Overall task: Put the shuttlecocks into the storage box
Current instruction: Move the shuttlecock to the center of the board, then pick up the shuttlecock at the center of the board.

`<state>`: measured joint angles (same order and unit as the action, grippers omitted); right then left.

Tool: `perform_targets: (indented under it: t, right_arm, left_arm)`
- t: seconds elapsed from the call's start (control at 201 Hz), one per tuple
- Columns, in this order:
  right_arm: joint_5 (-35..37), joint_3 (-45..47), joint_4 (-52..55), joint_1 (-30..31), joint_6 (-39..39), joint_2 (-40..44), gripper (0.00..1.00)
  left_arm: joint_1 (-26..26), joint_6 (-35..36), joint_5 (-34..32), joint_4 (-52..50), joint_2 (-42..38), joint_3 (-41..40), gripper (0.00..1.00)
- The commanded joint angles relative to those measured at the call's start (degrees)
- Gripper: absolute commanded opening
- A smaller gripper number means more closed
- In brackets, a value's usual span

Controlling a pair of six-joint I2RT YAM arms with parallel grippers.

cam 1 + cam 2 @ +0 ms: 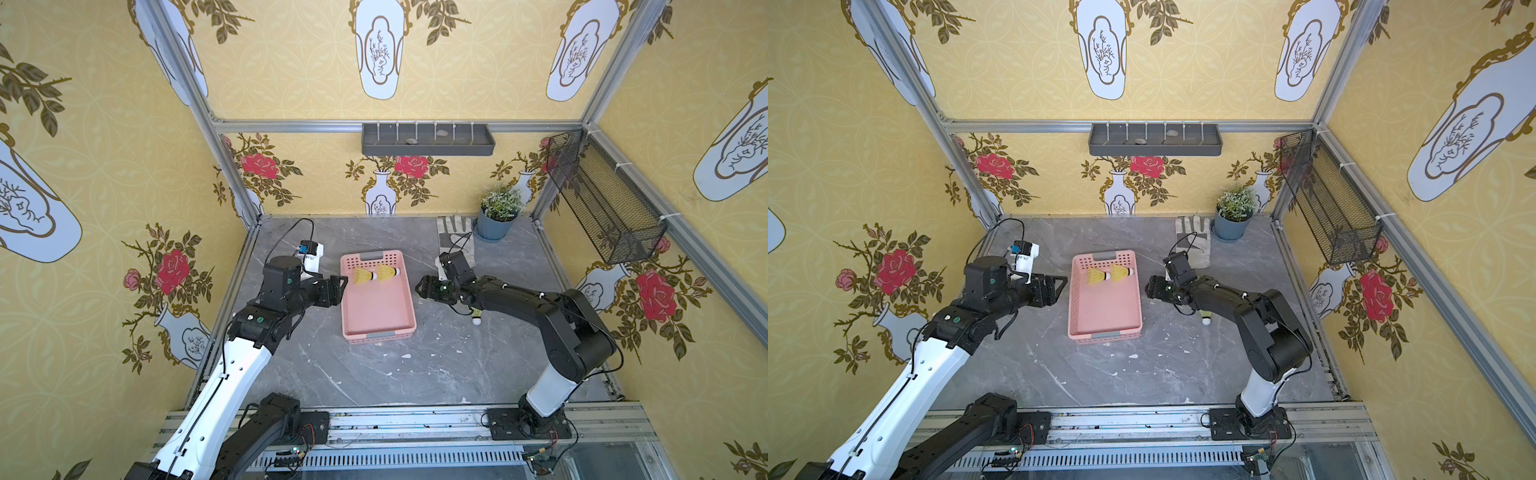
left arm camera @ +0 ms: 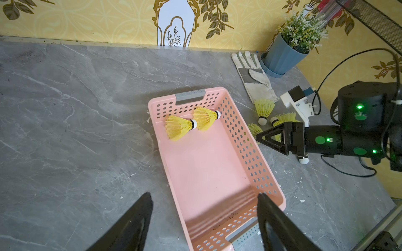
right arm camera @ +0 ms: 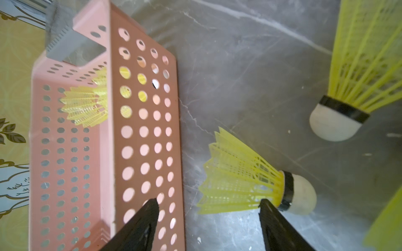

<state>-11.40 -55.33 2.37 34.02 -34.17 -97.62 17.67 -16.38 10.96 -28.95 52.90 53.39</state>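
- Right wrist view: one neon yellow-green plastic cone-skirted shuttlecock (image 3: pixel 243 187), white-tipped and black-banded, on its side on the grey marble-pattern tabletop (image 3: pixel 250 65), just beside the long wall of the shallow rectangular pink perforated plastic storage box (image 3: pixel 143 130).
- Counted two shuttlecocks (image 1: pixel 362 276) already inside the storage box at its far end, in both top views; several more loose on the tabletop at its right side.
- Right gripper (image 3: pixel 208 202): spread wide, still above and short of the loose shuttlecock, pinching nothing yet; cannot tell whether a fingertip touches the skirt.
- Left gripper (image 2: pixel 204 195): spread, empty, hovering at the box's left long side.
- Step judged: reach for a third shuttlecock. Next move calls for closing gently at the band, lifting clear of the wall, carrying over the rim, releasing.
- Further out: white-and-grey work glove (image 2: pixel 254 73), blue-potted plant (image 2: pixel 282 58); uninvolved.
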Motion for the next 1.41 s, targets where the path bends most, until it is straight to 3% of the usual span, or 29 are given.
perform_targets:
  t: [0.0,0.174,0.458,0.861,1.404]
  right_arm:
    - [0.7,-0.7,-2.6,-0.2,2.9,1.6,0.76]
    - [3.2,-0.9,3.4,-1.3,10.0,5.5,0.74]
    - [2.7,-0.2,15.0,-5.1,21.9,9.1,0.61]
    - [8.4,-10.8,22.5,-4.5,27.9,-3.3,0.48]
    - [14.0,-17.6,22.3,-3.4,31.6,-12.9,0.46]
  left_arm:
    - [0.0,0.3,0.0,0.7,0.0,-0.5,0.78]
    - [0.0,0.3,-0.2,0.6,-0.1,-0.5,0.78]
    - [0.0,0.3,-0.1,0.8,0.1,-0.4,0.78]
    - [0.0,0.2,0.2,1.0,0.3,-0.4,0.78]
    - [0.0,0.4,-0.1,0.8,0.3,-0.4,0.78]
